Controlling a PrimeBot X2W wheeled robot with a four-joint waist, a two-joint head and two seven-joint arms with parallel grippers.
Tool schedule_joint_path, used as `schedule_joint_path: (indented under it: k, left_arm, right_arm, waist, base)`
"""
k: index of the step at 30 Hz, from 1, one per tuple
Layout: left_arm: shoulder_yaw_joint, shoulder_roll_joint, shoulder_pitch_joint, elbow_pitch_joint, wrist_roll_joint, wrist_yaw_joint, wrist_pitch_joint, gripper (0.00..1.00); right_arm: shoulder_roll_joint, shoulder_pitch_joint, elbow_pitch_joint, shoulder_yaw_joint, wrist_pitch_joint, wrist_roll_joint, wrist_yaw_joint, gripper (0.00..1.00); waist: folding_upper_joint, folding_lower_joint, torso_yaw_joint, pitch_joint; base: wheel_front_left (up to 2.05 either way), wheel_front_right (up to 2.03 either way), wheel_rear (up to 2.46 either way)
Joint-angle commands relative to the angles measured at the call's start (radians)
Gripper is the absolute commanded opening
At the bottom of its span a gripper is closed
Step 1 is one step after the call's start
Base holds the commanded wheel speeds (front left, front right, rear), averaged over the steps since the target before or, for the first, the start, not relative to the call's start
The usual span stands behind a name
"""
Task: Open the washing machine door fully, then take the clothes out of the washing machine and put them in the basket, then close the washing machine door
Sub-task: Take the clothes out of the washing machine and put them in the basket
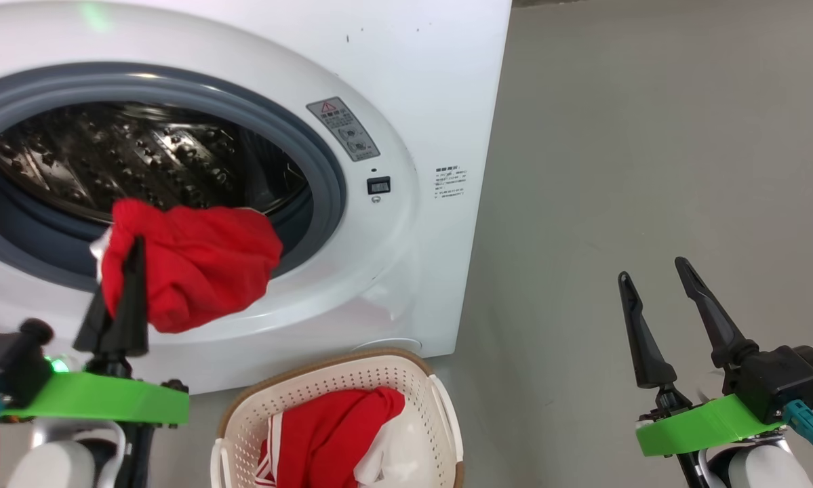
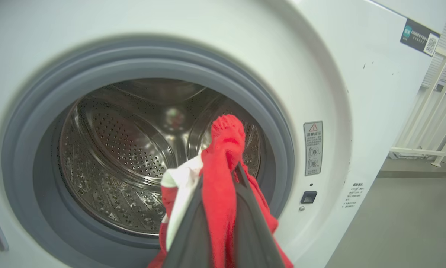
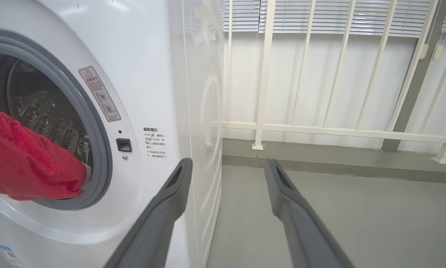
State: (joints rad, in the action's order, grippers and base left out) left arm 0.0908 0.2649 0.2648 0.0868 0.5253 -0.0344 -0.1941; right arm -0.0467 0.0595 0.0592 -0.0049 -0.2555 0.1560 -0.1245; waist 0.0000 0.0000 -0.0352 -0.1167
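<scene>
**Red garment held at the drum mouth, second garment in the basket**

Head view, lower left: left gripper (image 1: 135,252), fingers pressed together on a red garment (image 1: 203,264) with a white part at its left edge. Garment bunched and hanging before the lower part of the opening of the washing machine (image 1: 433,81), overlapping the grey rubber ring (image 1: 326,173) and the white front below it; contact with the ring not discernible. Behind the garment, perforated steel drum (image 1: 142,156). Right of the ring, warning label (image 1: 344,129) and, below it, a small dark latch socket (image 1: 379,185).

On the grey floor (image 1: 650,135), just before the machine's front and below the held garment: basket (image 1: 325,361), cream-white with a brown rim, holding a second red garment (image 1: 331,427) with white stripes.

Lower right: right gripper (image 1: 652,269), fingers spread wide and gripping nothing, well apart from machine and basket.

Right wrist view: white railing (image 3: 319,130) beyond the machine's side.
</scene>
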Motion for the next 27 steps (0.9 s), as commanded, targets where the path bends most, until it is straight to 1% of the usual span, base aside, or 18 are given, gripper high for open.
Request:
schedule_joint_path:
  k: [1, 4, 8, 10, 13, 16, 19, 22, 27]
  left_arm:
    - [-0.046, 0.040, 0.010, -0.064, -0.011, -0.011, 0.005, 0.00]
    - [-0.051, 0.049, -0.009, -0.178, -0.023, -0.040, 0.028, 0.00]
    - [-0.047, 0.055, -0.019, -0.299, -0.028, -0.057, 0.059, 0.00]
    - [-0.039, 0.051, -0.030, -0.325, -0.026, -0.065, 0.079, 0.00]
    - [-0.028, 0.034, -0.057, -0.317, -0.008, -0.073, 0.096, 0.00]
    - [-0.011, 0.005, -0.086, -0.272, 0.025, -0.068, 0.104, 0.00]
    - [0.005, -0.023, -0.098, -0.191, 0.055, -0.053, 0.098, 0.00]
    - [0.020, -0.050, -0.085, -0.074, 0.086, -0.028, 0.087, 0.00]
    - [0.048, -0.094, -0.020, 0.168, 0.128, 0.031, 0.067, 0.00]
  right_arm:
    - [-0.004, 0.017, -0.023, 0.023, -0.006, -0.005, -0.006, 1.00]
    - [-0.004, 0.024, -0.024, 0.023, -0.006, -0.006, -0.006, 1.00]
    - [-0.004, 0.027, -0.029, 0.021, -0.006, -0.004, -0.006, 1.00]
    - [-0.004, 0.027, -0.028, 0.025, -0.006, -0.002, -0.006, 1.00]
    - [-0.004, 0.033, -0.029, 0.026, -0.006, 0.006, -0.006, 1.00]
    - [-0.004, 0.042, -0.030, 0.029, -0.006, 0.011, -0.006, 1.00]
    - [-0.004, 0.055, -0.035, 0.032, -0.006, 0.011, -0.006, 1.00]
    - [-0.004, 0.072, -0.038, 0.036, -0.006, 0.004, -0.006, 1.00]
    - [-0.004, 0.099, -0.042, 0.034, -0.006, -0.009, -0.006, 1.00]
  waist:
    - [0.0000, 0.0000, 0.002, 0.005]
    - [0.0000, 0.0000, 0.004, 0.006]
    - [0.0000, 0.0000, 0.018, -0.011]
    - [0.0000, 0.0000, 0.024, -0.023]
    - [0.0000, 0.0000, 0.029, -0.046]
    - [0.0000, 0.0000, 0.035, -0.073]
    - [0.0000, 0.0000, 0.041, -0.105]
    - [0.0000, 0.0000, 0.046, -0.140]
    - [0.0000, 0.0000, 0.048, -0.196]
  base:
    - [0.00, 0.00, 0.00]
    - [0.00, 0.00, 0.00]
    - [0.00, 0.00, 0.00]
    - [0.00, 0.00, 0.00]
    - [0.00, 0.00, 0.00]
    - [0.00, 0.00, 0.00]
    - [0.00, 0.00, 0.00]
    - [0.00, 0.00, 0.00]
    - [0.00, 0.00, 0.00]
